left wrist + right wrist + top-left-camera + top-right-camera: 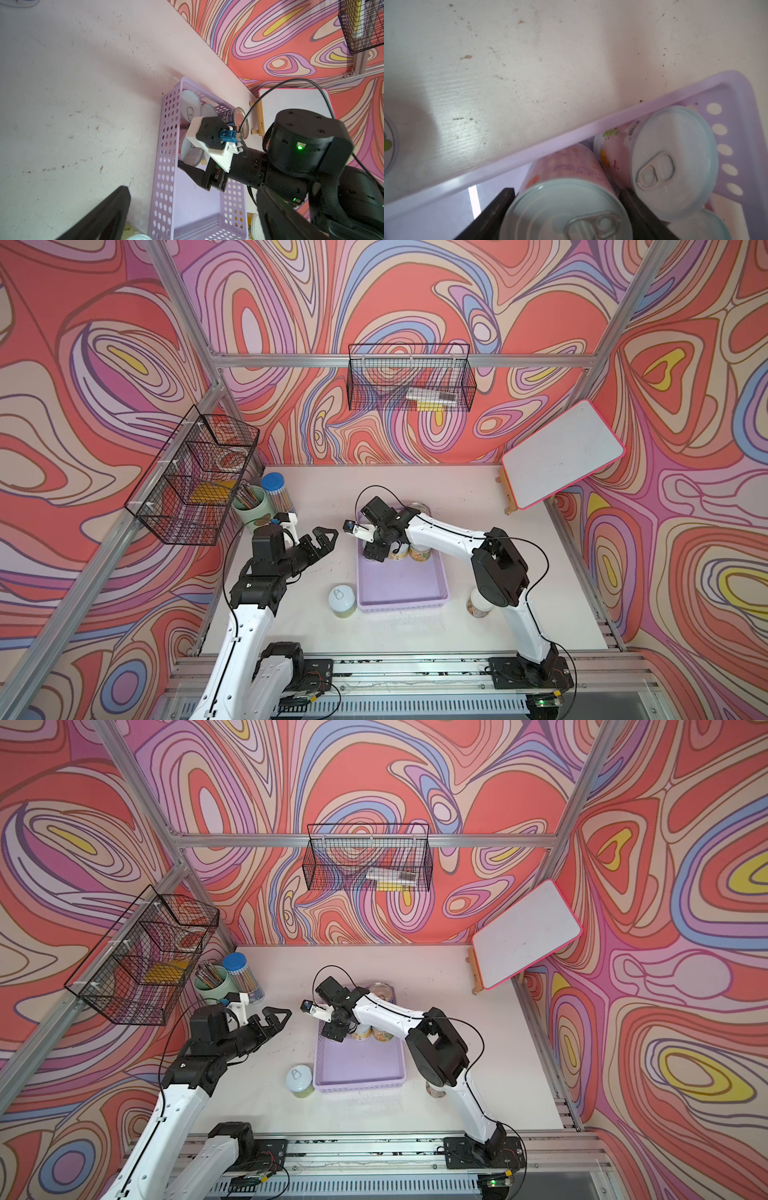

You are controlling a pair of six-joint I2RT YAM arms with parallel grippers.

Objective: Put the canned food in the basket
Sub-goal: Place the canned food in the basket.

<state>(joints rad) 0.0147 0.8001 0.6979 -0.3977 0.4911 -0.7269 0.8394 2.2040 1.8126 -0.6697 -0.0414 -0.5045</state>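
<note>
The lavender basket (402,606) lies mid-table (478,489), long side running from 6 to 12 o'clock. The right gripper (565,193) is lowered into its 11 o'clock corner, black jaws closed on either side of an upright pink can (566,166) with a pale pull-tab lid. That can's label carries purple writing, too blurred to read. Just beside it stands a neighbouring can (675,162) whose pink label shows small green and orange cartoon prints and a line of dark print, also illegible. At 3 o'clock from the gripper, still inside the basket, is a yellow-labelled can (420,552). Inside the basket's 1 o'clock corner stands a blue-labelled can (229,117) with a metallic lid; its white lettering is too small to make out. Outside the basket, a loose can (342,597) with a greenish label stands just off the 7 o'clock corner, and another can (478,605) sits at 4 o'clock, partly hidden by the right arm. The left gripper (329,537) hangs at 10 o'clock from the basket, jaws spread wide and holding nothing.
</note>
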